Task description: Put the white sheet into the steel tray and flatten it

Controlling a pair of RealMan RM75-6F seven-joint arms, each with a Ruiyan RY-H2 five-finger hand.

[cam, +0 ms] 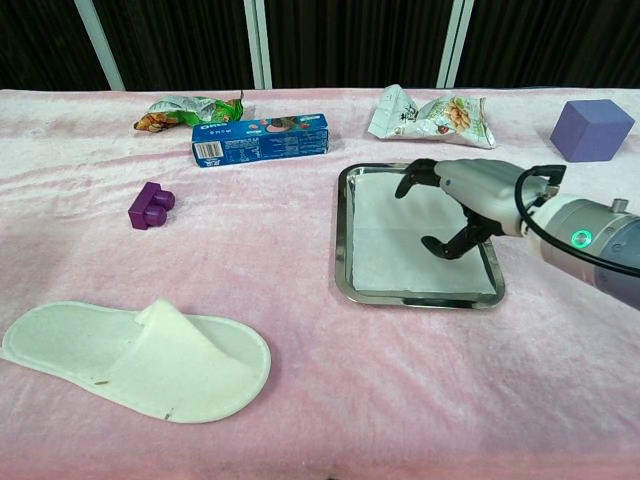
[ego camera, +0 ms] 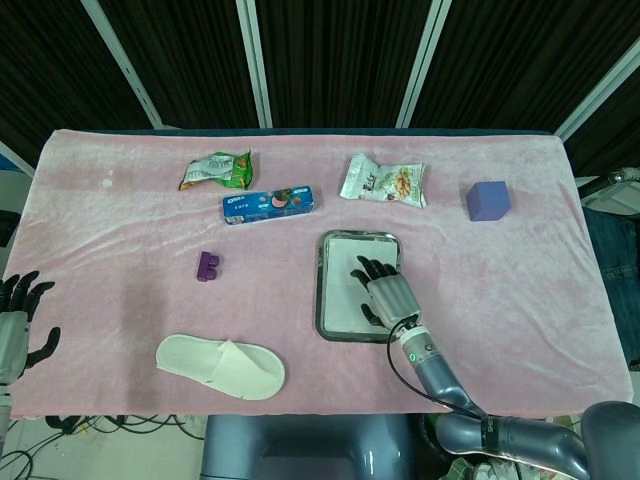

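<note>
Within the steel tray (ego camera: 323,290), near the middle of the pink-covered table (ego camera: 120,220), the white sheet (cam: 390,235) is seen lying, filling most of the tray floor with its edges close to the raised rim; the right hand (cam: 465,195) is held over the sheet's right half with its fingers spread and slightly bent, nothing being gripped; whether the fingertips actually rest on the sheet cannot be told from either view. The sheet is judged to be thin, light and limp, probably paper or cloth, so it is likely to wrinkle or slide on the smooth steel if pushed sideways; it would best be pressed from above with flat fingers and stroked outward toward the corners, rather than pinched at an edge. The tray is judged to be stiff and somewhat slippery on the plush cloth, so hard sideways pressure might shift it. The part of the sheet beneath the right hand is hidden in both views, so any fold remaining there cannot be made out; the near right corner is likewise partly covered in the head view. The left hand (ego camera: 14,320) is seen only at the far left edge of the head view, cut off by the frame, with fingers apart and nothing held.
</note>
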